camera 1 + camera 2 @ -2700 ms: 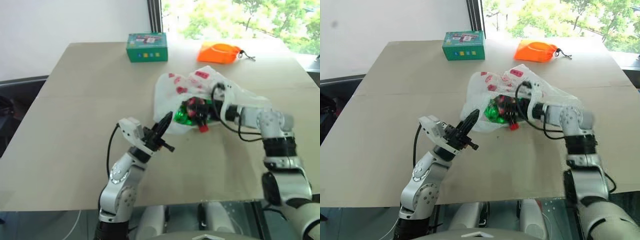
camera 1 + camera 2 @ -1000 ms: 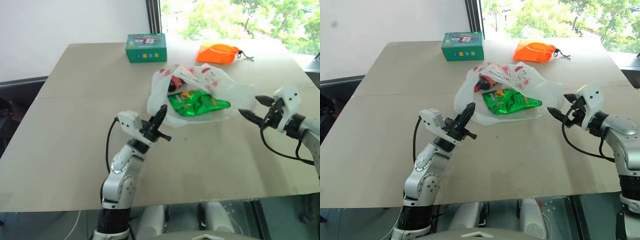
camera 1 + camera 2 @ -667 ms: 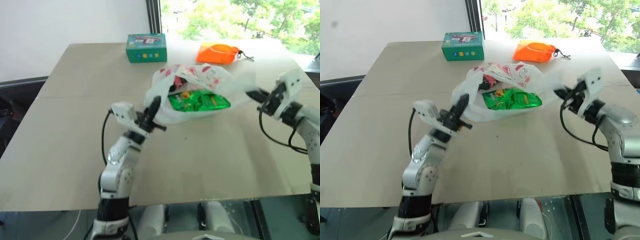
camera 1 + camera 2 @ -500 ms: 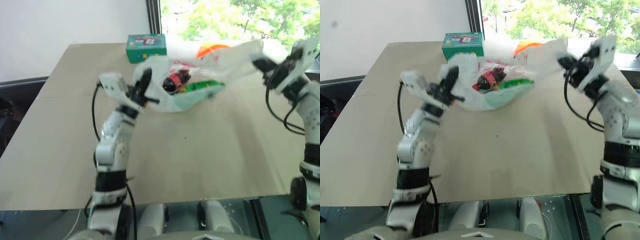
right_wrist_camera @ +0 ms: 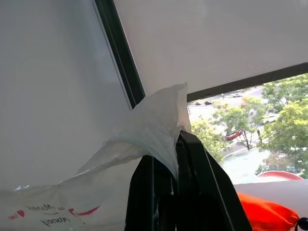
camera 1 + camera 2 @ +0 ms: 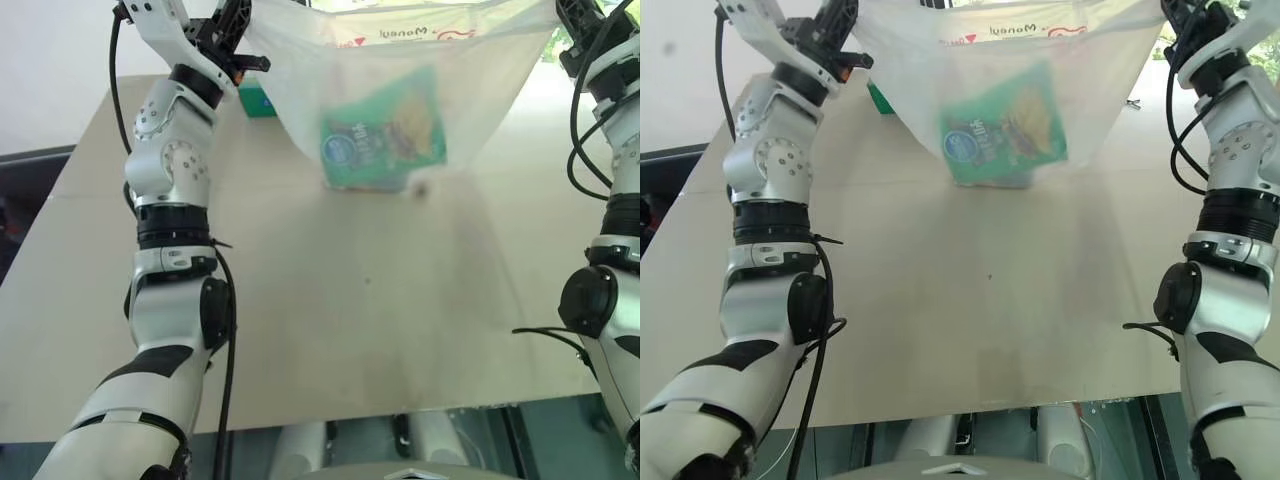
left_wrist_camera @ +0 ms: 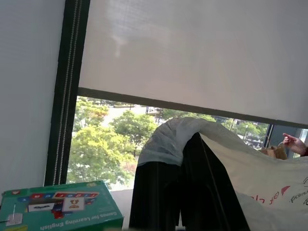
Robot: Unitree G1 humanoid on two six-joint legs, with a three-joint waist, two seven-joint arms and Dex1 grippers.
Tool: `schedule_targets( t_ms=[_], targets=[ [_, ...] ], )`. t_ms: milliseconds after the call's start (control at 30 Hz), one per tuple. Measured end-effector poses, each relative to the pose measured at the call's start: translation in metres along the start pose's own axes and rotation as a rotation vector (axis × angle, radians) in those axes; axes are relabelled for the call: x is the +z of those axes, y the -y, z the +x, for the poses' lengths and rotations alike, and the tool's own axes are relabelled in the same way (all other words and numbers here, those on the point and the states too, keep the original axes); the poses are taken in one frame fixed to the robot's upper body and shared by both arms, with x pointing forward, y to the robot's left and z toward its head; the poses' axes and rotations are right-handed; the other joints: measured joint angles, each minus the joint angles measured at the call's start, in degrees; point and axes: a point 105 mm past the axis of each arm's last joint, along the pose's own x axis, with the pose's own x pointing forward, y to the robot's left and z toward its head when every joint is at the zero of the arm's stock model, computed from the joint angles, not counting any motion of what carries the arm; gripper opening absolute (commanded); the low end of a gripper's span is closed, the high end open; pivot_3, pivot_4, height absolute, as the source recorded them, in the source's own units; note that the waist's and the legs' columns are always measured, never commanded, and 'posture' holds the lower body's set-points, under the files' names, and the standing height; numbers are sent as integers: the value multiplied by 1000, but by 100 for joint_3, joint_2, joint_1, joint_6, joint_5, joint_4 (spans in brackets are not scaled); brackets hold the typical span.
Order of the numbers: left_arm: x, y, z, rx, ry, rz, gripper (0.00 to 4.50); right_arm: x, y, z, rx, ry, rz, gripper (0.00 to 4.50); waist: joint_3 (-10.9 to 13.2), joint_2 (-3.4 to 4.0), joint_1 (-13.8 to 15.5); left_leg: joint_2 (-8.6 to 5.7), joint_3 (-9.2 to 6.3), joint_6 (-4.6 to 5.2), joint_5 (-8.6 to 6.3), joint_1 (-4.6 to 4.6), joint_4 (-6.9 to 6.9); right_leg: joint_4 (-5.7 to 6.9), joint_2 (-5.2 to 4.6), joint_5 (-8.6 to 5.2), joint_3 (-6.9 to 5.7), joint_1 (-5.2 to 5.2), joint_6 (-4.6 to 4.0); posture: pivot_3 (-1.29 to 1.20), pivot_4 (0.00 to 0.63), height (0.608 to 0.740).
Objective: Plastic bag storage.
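While both arms reach high over the table (image 6: 300, 330), holding the plastic bag (image 6: 400, 70) stretched out between them like a hammock, its bottom still down at the tabletop. Left gripper (image 6: 232, 22) clamped tight on the bag's left edge, up near the top corner of the head views. Right gripper (image 6: 1185, 22) pinched on the opposite edge, over on the right side. From the left wrist view, black fingers (image 7: 192, 192) pressed together with a fold of white film draped over the tips. Same deal in the right wrist view: fingers (image 5: 192, 192) closed, a flap of the bag (image 5: 154, 130) sticking up past them.

Hanging inside the sagging middle of the bag, a shiny green snack packet (image 6: 385, 130), tilted and visible through the translucent plastic, down at the table. Red lettering and drawings printed along the bag's upper stretch.

Behind the bag, just a sliver of the green box (image 6: 255, 100) peeking out beside the left arm; better seen in the left wrist view (image 7: 57, 209), sitting on the table by the window. Orange pouch (image 5: 267, 214) visible low in the right wrist view, near the window too, trees outside.
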Motion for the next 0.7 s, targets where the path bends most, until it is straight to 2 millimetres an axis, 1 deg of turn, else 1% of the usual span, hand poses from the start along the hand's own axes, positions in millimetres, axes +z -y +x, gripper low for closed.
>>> schedule_targets(
  t_ms=[100,167,233,267,300,333,367,400,433,467,500,533,567,600,633,667,700],
  targets=[
    [-15,-3,-5,10,-37,-8,0,-5,3,-3,-8,-12,1,78,4,4,-16,2,12,-4,3,-5,-6,2,-2,0,0,-10,1,0,150,740],
    [-18,-3,1,10,-58,16,0,-2,4,4,-13,4,-4,78,5,4,-15,0,23,-21,13,-5,3,22,-1,1,1,-9,2,0,150,740],
    [-14,3,10,-13,-54,57,0,3,0,11,0,17,-19,78,5,3,2,-2,32,-23,15,-1,17,48,-1,1,1,-8,2,0,150,740],
    [-7,8,15,-35,-36,77,0,5,-4,14,18,23,-28,78,5,3,8,-1,31,-24,15,2,23,60,-1,1,2,-8,2,0,150,740],
    [1,14,17,-69,-8,91,416,5,-9,15,57,17,-31,467,4,3,12,1,30,-24,15,6,27,67,0,1,3,-4,2,0,150,740],
    [3,15,17,-76,-3,94,525,4,-10,15,64,15,-31,589,4,3,13,1,30,-24,15,8,29,72,0,1,5,-4,2,0,150,740],
    [4,20,14,-105,0,92,840,0,-12,12,94,-12,-31,918,3,2,15,2,27,-24,15,7,29,73,0,1,7,-4,2,0,150,740],
    [4,26,7,-145,3,90,1199,-6,-13,4,126,-50,-37,1299,2,2,16,7,17,-24,15,7,31,76,0,1,9,-3,1,0,150,740],
    [1,31,-2,-184,-5,82,1716,-12,-12,-6,147,-90,-38,1781,2,2,19,11,9,-23,14,5,29,73,-2,1,12,-3,1,0,150,740],
    [-6,33,-15,-212,-33,64,2209,-23,-7,-19,155,-144,-28,2304,2,3,17,15,6,-23,14,0,30,74,-6,1,15,-6,2,0,150,740],
    [-13,34,-25,-227,-67,43,2647,-32,-4,-29,158,-190,-11,2713,2,3,15,12,9,-23,14,-2,30,73,-8,1,17,-11,2,0,150,740],
    [-19,36,-38,-253,-103,21,3127,-41,-4,-43,182,-242,8,3244,2,3,14,15,9,-23,14,-4,30,73,-11,1,18,-14,2,0,150,740],
    [-28,40,-59,-289,-154,-12,3571,-50,-6,-65,219,-319,30,3670,3,3,15,16,7,-23,14,-3,31,78,-13,0,17,-13,2,0,150,740],
    [-32,41,-70,-300,-185,-36,4086,-55,-9,-76,245,-363,45,4189,4,4,17,17,7,-23,14,-4,29,74,-13,0,17,-14,2,0,150,740],
    [-35,46,-86,-326,-231,-57,4489,-57,-18,-91,297,-420,55,4500,3,4,18,17,5,-23,14,-3,34,77,-13,0,17,-14,2,0,150,740],
    [-38,50,-102,-351,-276,-56,4489,-59,-25,-107,338,-474,58,4500,3,4,17,20,5,-22,14,1,34,79,-12,0,17,-11,2,0,150,740],
    [-42,50,-113,-353,-308,-59,4489,-60,-26,-116,349,-506,65,4500,3,5,17,22,5,-22,13,11,34,80,-11,0,19,-3,2,0,150,740]
  ],
)
